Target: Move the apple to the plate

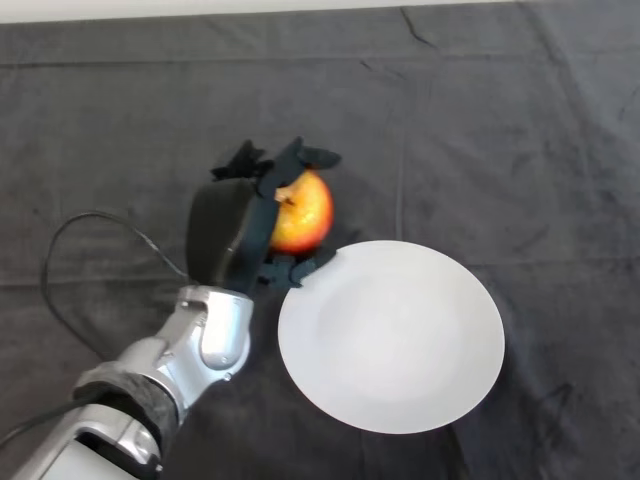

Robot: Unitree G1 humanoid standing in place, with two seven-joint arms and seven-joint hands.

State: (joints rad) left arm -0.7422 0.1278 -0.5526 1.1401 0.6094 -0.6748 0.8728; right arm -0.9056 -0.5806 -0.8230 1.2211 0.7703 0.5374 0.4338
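Observation:
A red and yellow apple (305, 215) is in the grasp of my black left hand (228, 232), just left of and behind the white plate (392, 335). The fingers curl over the apple's far side and the thumb wraps under its near side, close to the plate's upper left rim. The hand covers the apple's left part. I cannot tell whether the apple rests on the cloth or is lifted off it. My silver-grey arm comes in from the lower left.
The table is covered by a dark cloth (520, 130) with a few creases. The plate lies flat at centre right with nothing on it.

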